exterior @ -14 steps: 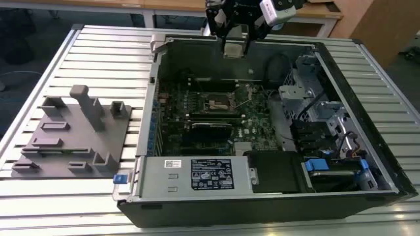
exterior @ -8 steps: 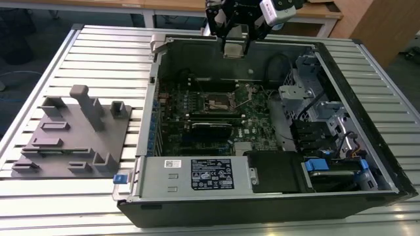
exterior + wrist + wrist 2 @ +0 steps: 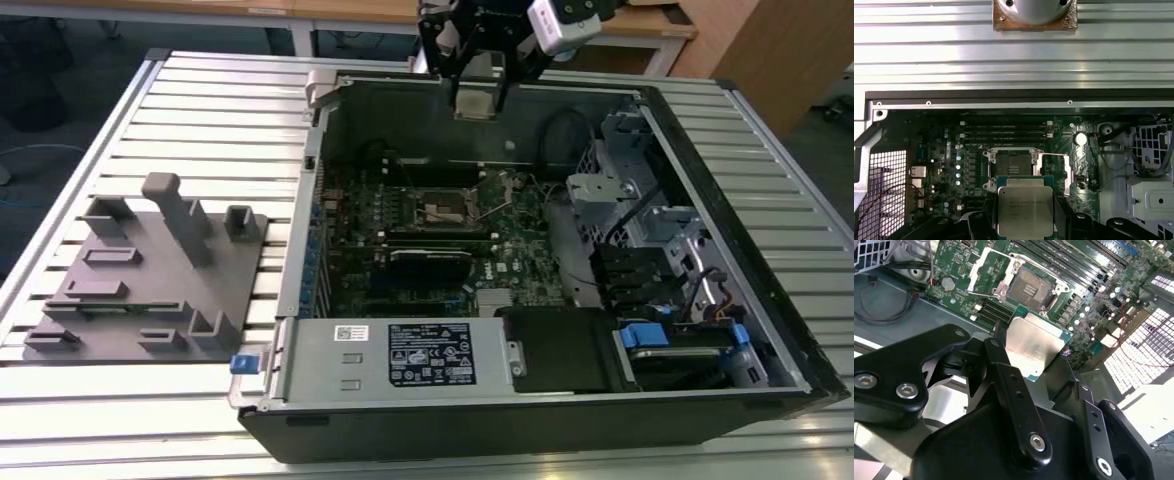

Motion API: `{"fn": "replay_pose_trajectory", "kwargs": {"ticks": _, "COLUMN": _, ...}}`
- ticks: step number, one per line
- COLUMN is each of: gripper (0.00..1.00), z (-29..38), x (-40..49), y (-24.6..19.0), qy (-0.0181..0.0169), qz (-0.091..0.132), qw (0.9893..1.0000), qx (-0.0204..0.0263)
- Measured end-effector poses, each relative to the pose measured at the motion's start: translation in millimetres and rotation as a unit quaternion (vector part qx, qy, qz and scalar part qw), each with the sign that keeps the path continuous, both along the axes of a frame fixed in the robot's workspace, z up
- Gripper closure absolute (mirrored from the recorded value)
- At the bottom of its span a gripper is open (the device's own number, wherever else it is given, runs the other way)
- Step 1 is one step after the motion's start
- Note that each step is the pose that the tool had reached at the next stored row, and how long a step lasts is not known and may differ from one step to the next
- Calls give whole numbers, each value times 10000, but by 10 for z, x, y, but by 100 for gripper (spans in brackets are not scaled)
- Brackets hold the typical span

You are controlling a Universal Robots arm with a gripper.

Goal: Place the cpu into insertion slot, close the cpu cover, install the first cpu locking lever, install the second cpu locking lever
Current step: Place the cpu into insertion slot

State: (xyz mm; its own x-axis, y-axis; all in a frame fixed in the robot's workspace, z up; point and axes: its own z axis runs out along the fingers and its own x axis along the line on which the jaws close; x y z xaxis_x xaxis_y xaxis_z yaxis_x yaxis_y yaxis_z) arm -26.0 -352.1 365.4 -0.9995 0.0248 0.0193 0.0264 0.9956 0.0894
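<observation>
We see the computer case (image 3: 561,420) lying open on the slatted table (image 3: 214,90). The moulded fixture (image 3: 147,290) stands beside it on the exterior view's left, apart from the case wall. The circuit board (image 3: 521,250) lies on the case floor. The insertion slot (image 3: 445,208) sits in it toward the far side, with a long card (image 3: 430,262) just nearer than the slot. The power supply (image 3: 400,355) runs along the near wall, and the drive bays (image 3: 641,250) stand on the exterior view's right. The gripper (image 3: 481,100) hangs over the open case. In both wrist views the cpu (image 3: 1034,345) (image 3: 1025,210) sits between its fingers (image 3: 1004,375), apart from the slot. Memory slots (image 3: 1004,131) lie between slot and case wall.
</observation>
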Motion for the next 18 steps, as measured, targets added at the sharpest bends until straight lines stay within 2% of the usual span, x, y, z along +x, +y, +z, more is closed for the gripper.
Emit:
{"fn": "replay_pose_trajectory", "kwargs": {"ticks": 4, "gripper": 46, "z": -35, "x": 0, "y": 0, "qy": 1, "qz": 0, "qw": 10000, "qx": -1}}
{"fn": "replay_pose_trajectory", "kwargs": {"ticks": 18, "gripper": 46, "z": -84, "x": -8, "y": 0, "qy": 1, "qz": 0, "qw": 10000, "qx": -1}}
